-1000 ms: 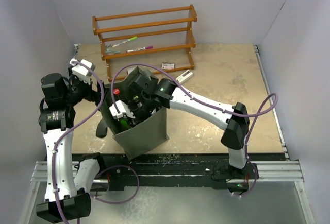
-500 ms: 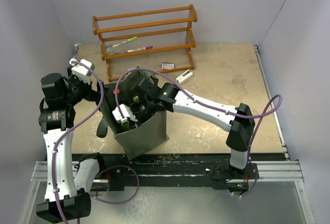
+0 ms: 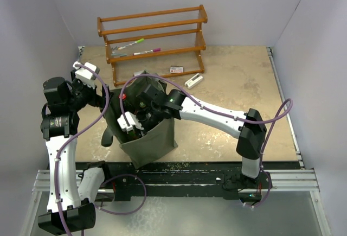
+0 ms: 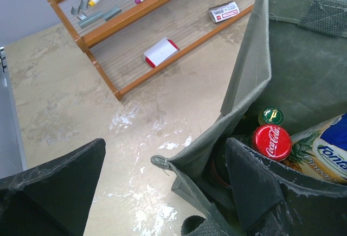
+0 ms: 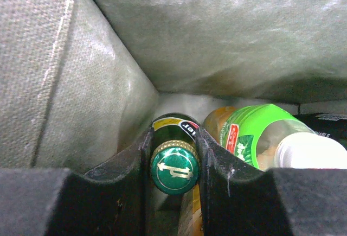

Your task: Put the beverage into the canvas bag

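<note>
Right gripper (image 5: pixel 174 160) is clamped on the neck of the green-capped bottle (image 5: pixel 174 168), which sits upright in a corner inside the canvas bag (image 3: pixel 154 141) — the wrist has sunk deeper into the bag's mouth than a second ago. Left gripper (image 4: pixel 162 184) — fingers wide apart — straddles the bag's rim, unmoved.

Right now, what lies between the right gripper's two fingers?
A green-capped bottle, pinched by both fingers inside the canvas bag; the right wrist view shows it.
</note>
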`<state>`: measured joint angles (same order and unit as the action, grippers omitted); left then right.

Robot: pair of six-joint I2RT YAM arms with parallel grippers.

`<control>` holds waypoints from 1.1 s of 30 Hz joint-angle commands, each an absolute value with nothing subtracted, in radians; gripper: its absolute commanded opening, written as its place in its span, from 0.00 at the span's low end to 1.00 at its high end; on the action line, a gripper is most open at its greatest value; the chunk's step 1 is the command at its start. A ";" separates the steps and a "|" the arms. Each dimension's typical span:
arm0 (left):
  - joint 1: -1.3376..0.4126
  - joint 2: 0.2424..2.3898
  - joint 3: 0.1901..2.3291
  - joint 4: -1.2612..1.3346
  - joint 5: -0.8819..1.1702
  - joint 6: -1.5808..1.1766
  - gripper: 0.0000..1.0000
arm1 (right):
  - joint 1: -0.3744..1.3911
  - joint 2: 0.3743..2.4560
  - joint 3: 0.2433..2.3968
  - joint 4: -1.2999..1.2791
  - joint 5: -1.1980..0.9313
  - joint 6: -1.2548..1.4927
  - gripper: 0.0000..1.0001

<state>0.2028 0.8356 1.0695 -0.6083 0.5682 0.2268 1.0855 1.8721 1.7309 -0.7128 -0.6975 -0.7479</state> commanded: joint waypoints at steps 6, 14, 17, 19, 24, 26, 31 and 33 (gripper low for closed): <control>0.210 0.825 1.079 -0.574 0.572 0.224 0.94 | 1.074 1.954 1.691 -0.769 -0.624 -0.720 0.15; 0.210 0.821 1.074 -0.569 0.575 0.227 0.94 | 1.073 1.913 1.697 -0.785 -0.611 -0.720 0.32; 0.209 0.821 1.074 -0.569 0.577 0.229 0.94 | 1.072 1.903 1.711 -0.793 -0.610 -0.712 0.38; 0.210 0.821 1.074 -0.570 0.577 0.229 0.94 | 1.073 1.899 1.723 -0.799 -0.603 -0.711 0.44; 0.210 0.816 1.073 -0.570 0.578 0.232 0.94 | 1.072 1.891 1.735 -0.800 -0.590 -0.705 0.52; 0.209 0.814 1.072 -0.569 0.578 0.234 0.94 | 1.072 1.890 1.737 -0.801 -0.590 -0.702 0.52; 0.209 0.814 1.071 -0.569 0.580 0.236 0.94 | 1.073 1.884 1.749 -0.805 -0.590 -0.692 0.52; 0.209 0.812 1.071 -0.568 0.580 0.237 0.94 | 1.073 1.877 1.759 -0.802 -0.594 -0.677 0.52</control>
